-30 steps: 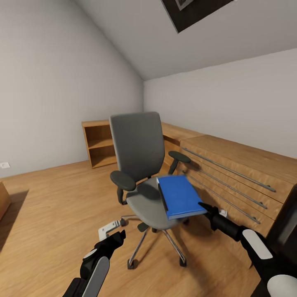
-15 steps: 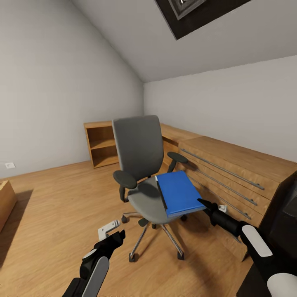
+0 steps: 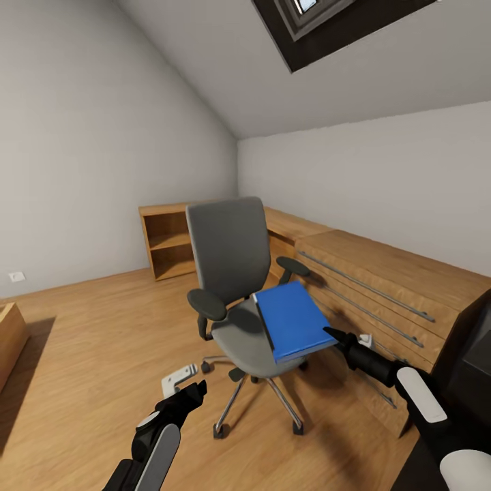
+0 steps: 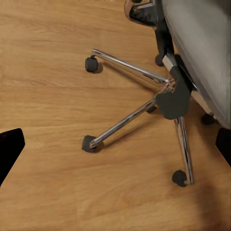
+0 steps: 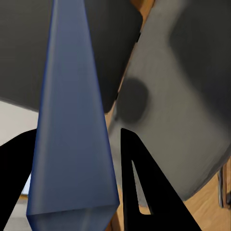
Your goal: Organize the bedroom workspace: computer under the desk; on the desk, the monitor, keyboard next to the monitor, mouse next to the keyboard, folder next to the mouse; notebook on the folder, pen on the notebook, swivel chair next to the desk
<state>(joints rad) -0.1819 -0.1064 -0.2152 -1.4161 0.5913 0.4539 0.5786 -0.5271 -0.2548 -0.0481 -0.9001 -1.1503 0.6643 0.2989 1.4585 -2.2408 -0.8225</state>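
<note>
Head view, folder (image 3: pixel 294 322): I see it bright blue, tilted, its near corner clamped in my right gripper (image 3: pixel 330 335), over the seat.
Swivel chair (image 3: pixel 228 256): grey, on the wooden floor (image 3: pixel 88 341), just beside the wooden cabinet (image 3: pixel 382 286).
Right wrist view: the folder's (image 5: pixel 72 130) edge sits between the fingers (image 5: pixel 139 192).
Left gripper (image 3: pixel 184 390): spread open, holding nothing, low near the chrome base (image 4: pixel 144 91).

You find no readable text, label, brand, number or sign anywhere in these views; the folder's (image 3: pixel 293 322) blue cover at centre frame is plain, and so is the swivel chair (image 3: pixel 228 254).
</note>
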